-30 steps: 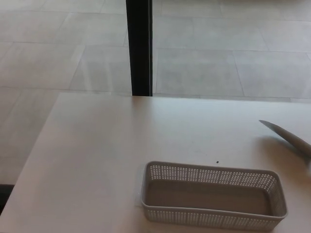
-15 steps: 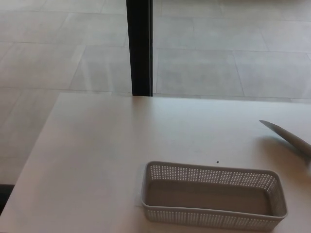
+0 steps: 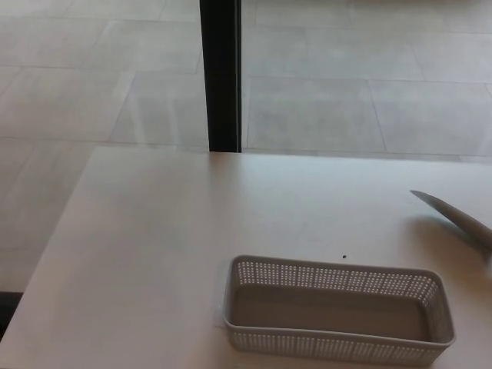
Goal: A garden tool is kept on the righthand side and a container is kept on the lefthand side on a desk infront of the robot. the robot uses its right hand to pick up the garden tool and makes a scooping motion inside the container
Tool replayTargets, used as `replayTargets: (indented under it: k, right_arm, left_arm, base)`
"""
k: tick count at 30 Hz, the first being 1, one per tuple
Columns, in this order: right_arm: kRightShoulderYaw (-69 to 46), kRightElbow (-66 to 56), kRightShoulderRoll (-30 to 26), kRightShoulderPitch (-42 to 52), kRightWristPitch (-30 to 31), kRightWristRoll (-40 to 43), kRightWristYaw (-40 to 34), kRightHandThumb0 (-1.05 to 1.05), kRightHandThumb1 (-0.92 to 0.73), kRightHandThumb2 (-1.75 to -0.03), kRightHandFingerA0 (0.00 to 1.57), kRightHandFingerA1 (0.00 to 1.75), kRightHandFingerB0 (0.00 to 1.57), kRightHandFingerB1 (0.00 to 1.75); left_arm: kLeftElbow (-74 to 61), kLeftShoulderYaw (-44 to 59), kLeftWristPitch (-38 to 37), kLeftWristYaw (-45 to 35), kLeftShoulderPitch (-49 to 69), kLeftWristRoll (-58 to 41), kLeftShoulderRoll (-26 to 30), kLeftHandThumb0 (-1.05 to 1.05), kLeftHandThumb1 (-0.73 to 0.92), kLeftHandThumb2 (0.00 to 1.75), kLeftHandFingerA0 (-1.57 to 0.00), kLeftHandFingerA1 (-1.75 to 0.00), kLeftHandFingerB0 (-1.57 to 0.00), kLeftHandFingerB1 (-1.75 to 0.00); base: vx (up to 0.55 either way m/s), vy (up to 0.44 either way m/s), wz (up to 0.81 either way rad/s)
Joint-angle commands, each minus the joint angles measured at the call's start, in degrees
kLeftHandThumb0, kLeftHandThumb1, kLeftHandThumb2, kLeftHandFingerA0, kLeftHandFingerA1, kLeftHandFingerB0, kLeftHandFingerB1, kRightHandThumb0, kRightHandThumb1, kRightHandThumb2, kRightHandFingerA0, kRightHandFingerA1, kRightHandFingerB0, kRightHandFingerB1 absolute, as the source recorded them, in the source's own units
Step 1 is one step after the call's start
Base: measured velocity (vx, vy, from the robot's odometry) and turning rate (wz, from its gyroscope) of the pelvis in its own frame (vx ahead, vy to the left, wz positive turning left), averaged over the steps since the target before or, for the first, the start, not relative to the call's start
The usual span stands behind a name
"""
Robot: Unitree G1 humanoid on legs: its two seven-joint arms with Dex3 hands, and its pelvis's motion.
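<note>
Nearby, a perforated grey plastic basket (image 3: 336, 310), a pointed metal trowel blade (image 3: 453, 217) beside it; hands unseen.

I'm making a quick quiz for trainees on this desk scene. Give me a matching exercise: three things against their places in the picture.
Things:
1. basket
2. garden tool
3. black post

Places:
A. right edge of the desk, partly cut off
B. behind the desk's far edge
C. near edge of the desk, empty

Pairs: 1-C, 2-A, 3-B
</note>
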Motion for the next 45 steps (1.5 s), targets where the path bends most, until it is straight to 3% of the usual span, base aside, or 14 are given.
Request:
replayTargets:
  k: [1, 10, 11, 13, 23, 24, 28, 29, 31, 33, 34, 35, 37, 45]
  right_arm:
    - [0.0, -0.3, 0.1, 0.6, 0.3, 1.2, -0.7, -1.05, -0.92, -0.83, 0.0, 0.0, 0.0, 0.37]
    - [0.4, -0.2, -0.7, -0.1, 0.5, 1.3, -0.8, -1.05, -0.92, -0.83, 0.0, 0.0, 0.0, 0.37]
    - [25.8, -13.7, 3.1, -15.9, -8.2, -11.6, 13.8, -0.92, -0.64, -1.09, 0.01, 0.14, 0.01, 0.16]
    - [37.2, -20.3, 4.4, -22.3, -11.3, -17.1, 19.5, -0.94, -0.66, -1.1, 0.01, 0.13, 0.0, 0.14]
    - [39.9, -21.7, 2.2, -25.6, -8.7, -14.9, 17.8, -0.9, -0.62, -1.08, 0.03, 0.15, 0.03, 0.18]
    - [41.1, -21.5, 1.9, -26.8, -8.7, -15.2, 18.0, -0.93, -0.81, -0.65, 0.0, 0.3, 0.0, 0.27]
    - [45.5, -20.9, 1.1, -30.0, -8.0, -16.8, 19.3, -0.85, -0.62, -1.07, 0.02, 0.22, 0.01, 0.19]
    - [47.6, -20.5, 1.1, -31.2, -6.8, -17.9, 19.9, -0.89, -0.63, -1.08, 0.03, 0.17, 0.03, 0.17]
    - [49.4, -20.0, 1.1, -32.1, -5.9, -18.4, 20.2, -0.93, -0.82, -0.65, 0.0, 0.31, 0.0, 0.26]
    - [52.1, -17.2, 1.5, -33.9, -6.6, -19.6, 19.9, -0.87, -0.6, -1.06, 0.02, 0.23, 0.02, 0.2]
    - [53.4, -16.1, 2.0, -34.4, -6.5, -20.0, 19.9, -0.92, -0.64, -1.06, 0.04, 0.21, 0.07, 0.17]
    - [55.9, -14.9, 2.4, -35.4, -5.1, -21.8, 20.4, -0.9, -0.63, -1.07, 0.02, 0.21, 0.06, 0.19]
    - [58.2, -13.4, 2.5, -35.9, -5.0, -22.8, 20.6, -0.93, -0.64, -1.08, 0.04, 0.18, 0.08, 0.17]
    - [69.0, -5.0, 3.6, -40.5, -4.0, -29.4, 21.5, -0.97, -0.65, -1.08, 0.05, 0.11, 0.1, 0.18]
  left_arm:
    - [0.2, 0.3, -0.7, -0.3, 0.6, -0.4, 1.4, -0.24, -0.01, 0.91, -0.85, -0.9, -0.78, -0.85]
    - [0.2, 0.4, -0.6, -0.2, 0.3, -0.5, 0.8, -0.24, -0.01, 0.91, -0.85, -0.9, -0.78, -0.85]
    - [-3.0, 10.9, -6.6, 0.9, -3.1, -11.1, -0.2, -0.22, -0.1, 0.89, -1.2, -1.18, -1.11, -1.12]
    - [-6.0, 17.3, -9.7, 1.1, -6.4, -17.0, -0.5, -1.05, 0.07, 1.38, -0.88, -1.51, -0.69, -1.55]
    - [-9.3, 21.0, -9.6, 0.0, -8.0, -16.5, -1.5, -1.05, 0.03, 1.33, -0.98, -1.44, -0.8, -1.47]
    - [-9.4, 21.0, -10.0, 0.0, -7.0, -15.9, -2.0, -1.05, 0.07, 1.37, -0.99, -1.44, -0.83, -1.44]
    - [-7.4, 21.8, -8.5, 0.4, -5.9, -14.9, -2.2, -1.05, 0.02, 1.44, -0.96, -1.43, -0.9, -1.37]
    - [-6.5, 22.4, -8.7, 0.3, -5.7, -15.0, -2.4, -0.23, -0.07, 0.9, -1.18, -1.18, -1.14, -1.14]
    - [-6.3, 22.9, -8.5, 0.0, -5.4, -15.1, -2.5, -0.23, -0.11, 0.88, -1.18, -1.18, -1.13, -1.13]
    - [-6.6, 22.9, -8.1, 0.3, -5.2, -14.5, -2.6, -0.23, -0.09, 0.89, -1.17, -1.17, -1.09, -1.12]
    - [-6.8, 22.7, -8.3, 0.1, -4.6, -14.0, -2.5, -1.05, -0.07, 1.49, -0.9, -1.45, -0.89, -1.39]
    - [-7.1, 22.8, -8.4, 0.3, -4.5, -14.1, -2.8, -0.24, -0.1, 0.9, -1.17, -1.18, -1.05, -1.11]
    - [-6.5, 22.9, -8.2, 0.3, -4.5, -14.0, -3.0, -1.05, -0.06, 1.47, -0.9, -1.43, -0.96, -1.43]
    - [-5.7, 21.7, -8.8, 0.5, -4.7, -12.8, -3.1, -1.05, -0.06, 1.46, -0.92, -1.41, -0.95, -1.32]
  base:
    - [0.0, 0.0, 0.0]
    - [0.0, 0.0, 0.0]
    - [0.0, 0.0, 0.0]
    - [0.0, 0.0, 0.0]
    - [0.0, 0.0, 0.0]
    - [0.0, 0.0, 0.0]
    - [0.0, 0.0, 0.0]
    - [0.0, 0.0, 0.0]
    - [0.0, 0.0, 0.0]
    - [0.0, 0.0, 0.0]
    - [0.0, 0.0, 0.0]
    - [0.0, 0.0, 0.0]
    - [0.0, 0.0, 0.0]
    - [0.0, 0.0, 0.0]
